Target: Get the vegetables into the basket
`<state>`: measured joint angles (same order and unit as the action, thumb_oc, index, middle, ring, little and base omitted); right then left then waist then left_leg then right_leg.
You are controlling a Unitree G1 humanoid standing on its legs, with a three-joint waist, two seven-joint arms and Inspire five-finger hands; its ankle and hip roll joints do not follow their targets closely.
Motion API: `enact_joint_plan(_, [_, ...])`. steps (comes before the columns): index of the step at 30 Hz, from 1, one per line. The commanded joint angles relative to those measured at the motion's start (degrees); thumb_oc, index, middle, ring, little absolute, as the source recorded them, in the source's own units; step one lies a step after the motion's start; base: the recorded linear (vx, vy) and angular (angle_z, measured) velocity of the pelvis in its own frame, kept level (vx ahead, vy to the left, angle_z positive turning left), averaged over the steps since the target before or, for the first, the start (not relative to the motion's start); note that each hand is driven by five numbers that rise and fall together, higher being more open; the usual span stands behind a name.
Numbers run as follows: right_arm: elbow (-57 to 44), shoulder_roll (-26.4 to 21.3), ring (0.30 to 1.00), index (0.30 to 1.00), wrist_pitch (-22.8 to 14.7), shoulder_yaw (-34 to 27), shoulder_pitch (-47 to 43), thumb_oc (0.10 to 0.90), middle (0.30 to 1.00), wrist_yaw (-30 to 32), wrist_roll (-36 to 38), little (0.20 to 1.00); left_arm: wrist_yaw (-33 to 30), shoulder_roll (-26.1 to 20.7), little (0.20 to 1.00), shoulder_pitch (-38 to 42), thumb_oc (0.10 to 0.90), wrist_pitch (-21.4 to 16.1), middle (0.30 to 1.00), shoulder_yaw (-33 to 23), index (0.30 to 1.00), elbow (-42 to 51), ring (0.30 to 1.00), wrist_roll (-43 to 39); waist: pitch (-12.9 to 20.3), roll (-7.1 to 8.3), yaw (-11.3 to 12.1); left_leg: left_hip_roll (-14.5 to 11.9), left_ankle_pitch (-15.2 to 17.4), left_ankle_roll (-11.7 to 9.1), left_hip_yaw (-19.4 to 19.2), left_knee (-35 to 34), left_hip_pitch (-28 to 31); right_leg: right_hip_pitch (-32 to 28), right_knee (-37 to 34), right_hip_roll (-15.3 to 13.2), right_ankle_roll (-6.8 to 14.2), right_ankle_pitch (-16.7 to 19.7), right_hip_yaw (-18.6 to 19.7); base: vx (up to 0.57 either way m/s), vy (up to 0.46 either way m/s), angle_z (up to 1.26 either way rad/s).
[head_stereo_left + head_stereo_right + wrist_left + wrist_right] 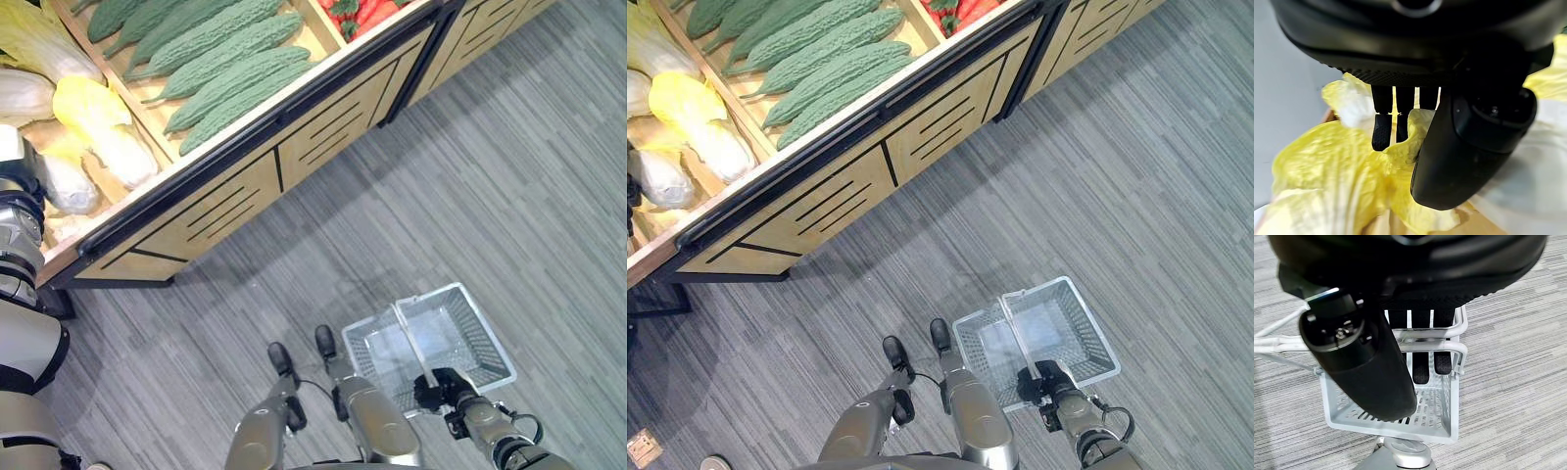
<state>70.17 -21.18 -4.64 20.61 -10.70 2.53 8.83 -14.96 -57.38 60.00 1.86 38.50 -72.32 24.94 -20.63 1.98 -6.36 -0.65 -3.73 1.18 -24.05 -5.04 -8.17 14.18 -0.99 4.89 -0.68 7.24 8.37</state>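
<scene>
Pale yellow and white cabbages (pixel 93 113) lie in the stand's left bin, with knobbly green bitter gourds (pixel 230 78) in the bin beside them and red vegetables (pixel 367 12) further along. My left hand (pixel 1474 137) is closing on a yellow cabbage (pixel 1342 171), straight fingertips (pixel 1382 134) at its leaves. Low on my right hangs a pale plastic basket (pixel 487 328) with nothing in it. My right hand (pixel 446 387) is shut on its handle (pixel 1430 345), fingers curled over the bars.
The wooden produce stand (pixel 225 211) has a black rim and slotted front panels, and it runs diagonally across the upper left. A second cabinet (pixel 480 29) adjoins it at the top right. Grey striped floor (pixel 490 176) stretches between the stand and the basket.
</scene>
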Motion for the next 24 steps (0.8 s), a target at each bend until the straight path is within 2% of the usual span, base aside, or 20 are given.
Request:
enact_joint_plan(1, [2.3,-1.24,0.3,0.3,0.15,-0.29,6.22,0.4,0.3,0.21,-1.01,0.3,-2.65,0.7,0.3,0.54,0.4,-1.3,0.3,-3.28,0.3,2.2,0.3,-3.47,4.37,-1.52,-0.65,-0.46,4.89,-3.38,0.88,0.04,4.51,0.47,-1.56,-4.17,6.27,-2.99,-1.48,-0.03,-0.007,0.01])
enact_joint_plan(3, [2.23,-1.35,0.3,0.3,0.26,-0.72,6.43,0.4,0.3,0.28,-1.22,0.3,-2.94,1.09,0.3,-0.79,0.4,-1.71,0.3,-4.75,0.3,3.76,0.3,-4.77,4.53,-1.58,-0.47,-0.39,5.04,-3.35,0.99,0.04,5.06,-0.17,-1.41,-4.32,6.27,-3.23,-1.69,-0.03,0.0,0.05])
enact_joint_plan(8, [2.59,-1.56,0.3,0.3,1.01,-3.92,8.1,0.4,0.3,0.01,-1.94,0.3,-3.9,1.45,0.3,-8.43,0.4,-3.86,0.3,-12.15,0.3,16.07,0.3,-10.12,6.48,-2.42,0.49,0.26,5.97,-2.81,2.47,0.04,9.4,-4.78,-0.54,-5.21,6.27,-4.65,-3.43,-0.05,0.025,0.13])
enact_joint_plan(11, [2.72,-1.63,0.3,0.3,1.37,-5.04,8.27,0.4,0.3,-0.15,-1.99,0.3,-3.23,1.34,0.3,-11.31,0.4,-4.44,0.3,-14.45,0.3,19.96,0.3,-11.52,7.4,-2.71,0.67,0.48,6.26,-2.61,3.09,0.04,10.89,-6.56,-0.52,-5.56,6.4,-5.13,-3.98,-0.03,0.034,0.21])
enact_joint_plan(13, [2.41,-1.35,0.3,0.3,1.54,-6.72,9.22,0.4,0.3,-0.43,-2.3,0.3,-2.7,0.77,0.3,-16.33,0.4,-5.29,0.3,-18.33,0.3,27.17,0.3,-12.77,8.79,-2.89,0.87,0.86,6.86,-2.27,3.53,0.04,12.94,-8.9,-0.52,-5.99,6.62,-5.55,-4.66,-0.07,0.086,0.22])
enact_joint_plan(16, [2.41,-0.87,0.3,0.3,1.86,-8.32,10.25,0.4,0.3,-0.75,-2.5,0.3,-2.17,-0.66,0.3,-20.37,0.4,-5.61,0.3,-21.15,0.3,34.04,0.3,-11.6,10.19,-3.01,1.25,1.28,7.32,-1.85,4.3,0.04,14.28,-10.32,-0.27,-6.41,6.88,-5.86,-5.16,-0.08,0.082,0.15])
enact_joint_plan(24, [4.4,-0.43,0.3,0.3,2.78,-11.29,12.23,0.4,0.3,-1.87,-2.91,0.3,0.29,-1.83,0.3,-28.25,0.4,-5.92,0.3,-27.46,0.3,42.78,0.3,-10.76,13.0,-2.9,1.85,2.26,8.93,-0.68,6.23,0.65,16.9,-13.43,0.22,-7.41,7.53,-6.43,-6.39,-0.06,0.067,0.12])
